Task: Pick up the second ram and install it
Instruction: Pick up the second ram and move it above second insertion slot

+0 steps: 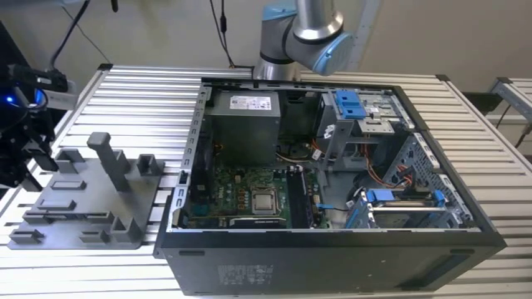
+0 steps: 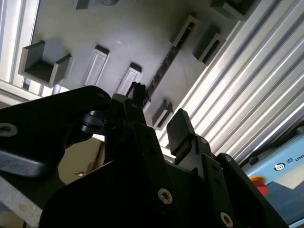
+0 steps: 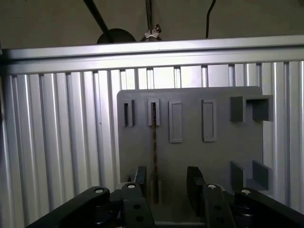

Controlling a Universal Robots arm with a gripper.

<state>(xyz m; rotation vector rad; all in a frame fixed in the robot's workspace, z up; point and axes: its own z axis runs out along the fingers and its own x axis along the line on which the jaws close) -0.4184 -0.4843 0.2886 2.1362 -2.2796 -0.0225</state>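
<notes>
The second ram (image 3: 153,142) is a thin dark stick standing on edge in a slot of the grey fixture tray (image 3: 218,152). In the second wrist view the ram (image 2: 165,65) runs along the same tray (image 2: 118,28). My gripper (image 3: 166,183) hovers over the tray's edge, open, its two black fingers on either side of the ram's near end without touching it. The ram lies closer to one finger (image 3: 140,176) than to the other. In the exterior view the dark gripper (image 1: 33,165) hangs at the left edge, beside the tray (image 1: 83,205).
An open computer case (image 1: 332,255) sits on the ribbed aluminium table (image 1: 141,99), with the green motherboard (image 1: 241,199) inside. The tray carries a tall post (image 1: 108,156) and several low U-shaped blocks. The arm's base (image 1: 299,37) stands behind the case.
</notes>
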